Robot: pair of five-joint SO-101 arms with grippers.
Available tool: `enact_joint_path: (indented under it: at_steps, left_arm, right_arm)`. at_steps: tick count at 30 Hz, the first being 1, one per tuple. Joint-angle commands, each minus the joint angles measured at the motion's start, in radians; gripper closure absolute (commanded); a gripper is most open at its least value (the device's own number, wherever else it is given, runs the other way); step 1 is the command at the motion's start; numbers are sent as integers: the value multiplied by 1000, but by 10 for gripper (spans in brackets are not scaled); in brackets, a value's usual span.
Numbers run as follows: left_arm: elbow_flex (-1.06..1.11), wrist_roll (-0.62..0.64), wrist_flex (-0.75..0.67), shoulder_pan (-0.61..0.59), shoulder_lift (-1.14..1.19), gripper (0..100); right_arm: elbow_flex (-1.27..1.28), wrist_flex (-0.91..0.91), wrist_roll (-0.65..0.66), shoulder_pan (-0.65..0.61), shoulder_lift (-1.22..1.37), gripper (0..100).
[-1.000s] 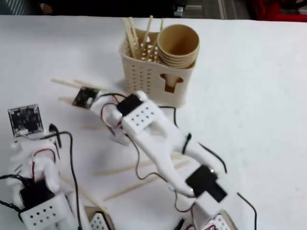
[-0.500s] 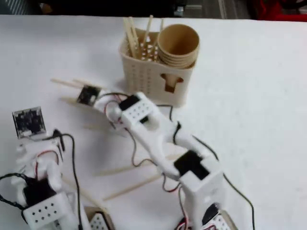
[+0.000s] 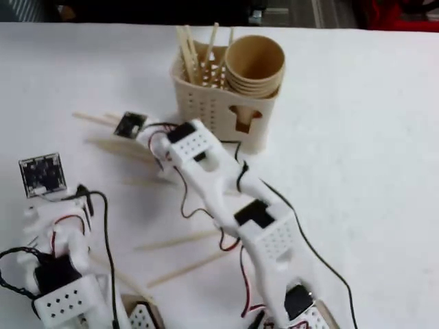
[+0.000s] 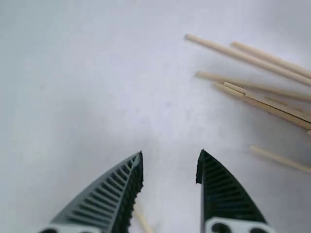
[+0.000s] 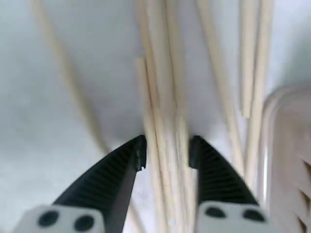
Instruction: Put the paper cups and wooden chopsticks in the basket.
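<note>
Straddling loose pale wooden chopsticks (image 5: 163, 87) on the white table (image 3: 370, 137) beside the cream perforated basket (image 3: 206, 113): right gripper (image 5: 166, 143), jaws parted. Left gripper (image 4: 170, 160): parted, empty. Stacked tan paper cups (image 3: 255, 62): in basket. Risk: closing on several sticks at once, pinching unevenly, scattering some.

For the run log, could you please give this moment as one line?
right gripper: open over chopsticks | left gripper: open | cups: in basket
</note>
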Motion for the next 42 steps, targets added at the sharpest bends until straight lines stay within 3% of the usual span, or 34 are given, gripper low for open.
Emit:
enact_joint_path:
  at_steps: [1, 8, 24, 42]
  left_arm:
    - [-3, 11, -21, -8, -15, 812]
    - [-3, 11, -21, -8, -15, 812]
    - [9, 9, -25, -8, -15, 812]
    - [11, 9, -25, -8, -15, 812]
  right_arm:
    - [-72, 102, 2, -12, 28, 978]
    - [-94, 209, -5, -45, 12, 980]
    - [-87, 375, -167, -44, -285, 980]
    - [-94, 406, -319, -44, -676, 981]
